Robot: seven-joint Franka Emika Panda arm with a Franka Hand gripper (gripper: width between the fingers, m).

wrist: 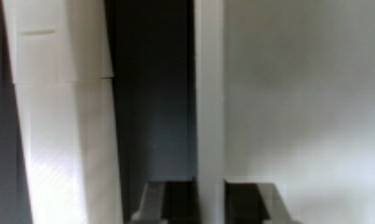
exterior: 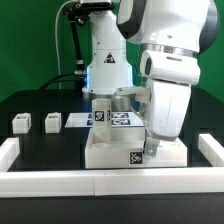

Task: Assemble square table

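Square tabletop (exterior: 112, 148): I see it lying on the black bench (exterior: 45, 145), in the middle of the railed area and a little toward the exterior view's right. A black-and-white tag shows on its front edge.
End effector (wrist: 210, 203): narrow. In the wrist view its two dark fingers (wrist: 166, 203) are pinched onto a thin white wall, which I take to be the tabletop's raised rim.
Arm (exterior: 170, 80): it reaches down over the tabletop's near corner on the exterior view's right and partly hides the end effector from that camera.
Outer leg block (exterior: 20, 123): it stands on the bench at the exterior view's left, well apart from the tabletop.
Inner leg block (exterior: 52, 122): it stands just beside the outer one, not touching it.
Third block (exterior: 100, 106): it is upright at the tabletop's far edge, and I cannot tell whether they touch.
Marker board (exterior: 76, 120): it lies flat behind the tabletop.
Border rails (exterior: 110, 183): long white bars along the front and both sides.
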